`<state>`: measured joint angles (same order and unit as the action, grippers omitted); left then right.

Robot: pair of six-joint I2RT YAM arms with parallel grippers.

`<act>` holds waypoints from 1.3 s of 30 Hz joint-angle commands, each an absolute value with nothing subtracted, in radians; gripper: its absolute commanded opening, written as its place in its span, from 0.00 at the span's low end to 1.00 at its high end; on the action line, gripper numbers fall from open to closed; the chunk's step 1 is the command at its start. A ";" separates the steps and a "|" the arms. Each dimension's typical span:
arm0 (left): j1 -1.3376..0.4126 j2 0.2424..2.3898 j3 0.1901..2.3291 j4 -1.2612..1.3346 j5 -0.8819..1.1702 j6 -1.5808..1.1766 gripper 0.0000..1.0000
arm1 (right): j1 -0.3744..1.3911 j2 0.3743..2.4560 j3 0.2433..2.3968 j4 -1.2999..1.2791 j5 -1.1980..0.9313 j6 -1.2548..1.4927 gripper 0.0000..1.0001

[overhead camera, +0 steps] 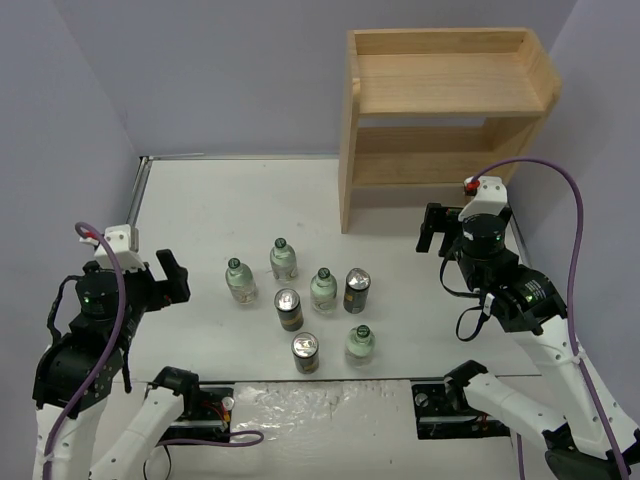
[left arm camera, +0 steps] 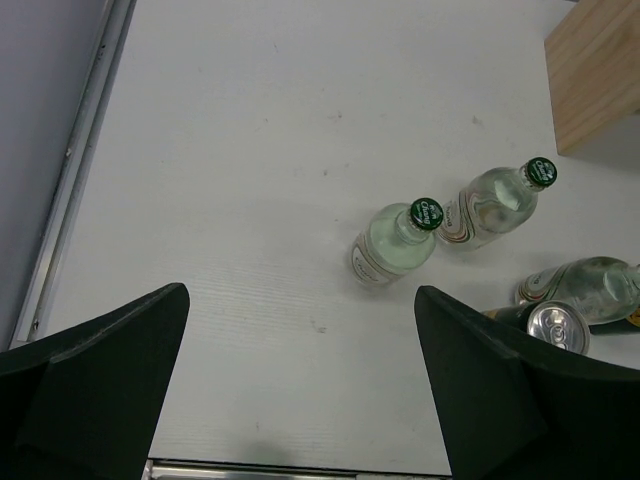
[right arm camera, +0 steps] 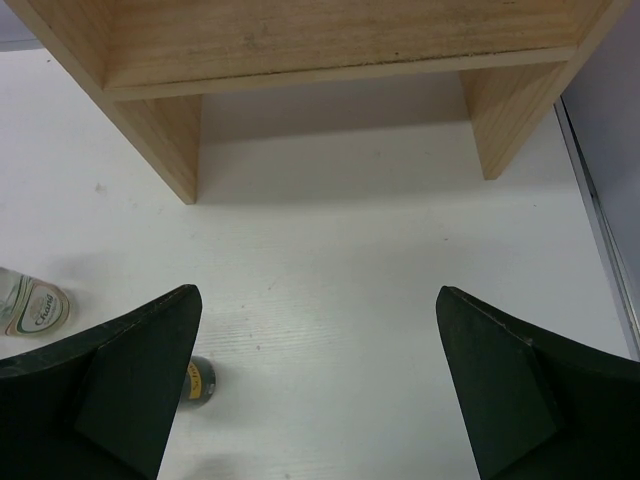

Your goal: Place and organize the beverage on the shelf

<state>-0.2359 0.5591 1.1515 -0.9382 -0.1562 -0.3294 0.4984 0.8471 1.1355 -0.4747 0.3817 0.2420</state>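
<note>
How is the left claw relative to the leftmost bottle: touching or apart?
Apart. The left wrist view shows bare table between the left claw and the leftmost bottle.

The left arm [overhead camera: 88, 335] is sitting folded at the lower left of the top view, with the left gripper [overhead camera: 170, 276] gaping empty. At mid right, the right arm [overhead camera: 520, 298] is holding the right gripper [overhead camera: 430, 232] spread wide.

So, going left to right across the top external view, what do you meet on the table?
Left fingers → leftmost bottle → far bottle → centre bottle → right fingers. The cans, nearest bottle and shelf overlap these sideways, so they are omitted.
</note>
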 commanded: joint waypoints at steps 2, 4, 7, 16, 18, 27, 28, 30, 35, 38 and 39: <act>-0.232 0.639 1.206 -0.917 -0.083 -0.334 0.94 | 0.500 0.848 1.155 -0.427 0.347 0.239 1.00; -0.232 0.685 1.209 -0.914 -0.057 -0.348 0.94 | 0.502 0.853 1.151 -0.410 0.293 0.221 1.00; -0.251 0.848 1.215 -0.908 -0.040 -0.386 0.94 | 0.500 0.874 1.147 -0.385 0.215 0.210 1.00; -0.561 1.121 1.237 -0.838 -0.365 -0.557 0.94 | 0.502 0.925 1.127 -0.374 0.118 0.184 1.00; -0.560 1.135 1.212 -0.815 -0.409 -0.595 0.95 | 0.503 0.914 1.121 -0.371 0.109 0.186 1.00; -0.560 1.189 1.112 -0.713 -0.422 -0.655 0.86 | 0.503 0.879 1.108 -0.364 0.072 0.184 1.00; -0.560 1.190 1.105 -0.703 -0.416 -0.658 0.85 | 0.503 0.879 1.108 -0.364 0.072 0.184 1.00; -0.561 1.187 1.080 -0.690 -0.407 -0.661 0.78 | 0.506 0.882 1.106 -0.362 0.071 0.184 1.00; -0.561 1.183 1.039 -0.660 -0.397 -0.664 0.57 | 0.506 0.888 1.100 -0.356 0.063 0.186 1.00; -0.560 1.198 1.014 -0.643 -0.381 -0.672 0.51 | 0.505 0.894 1.100 -0.354 0.058 0.187 1.00; -0.560 1.203 1.009 -0.640 -0.380 -0.673 0.44 | 0.506 0.894 1.100 -0.354 0.057 0.189 1.00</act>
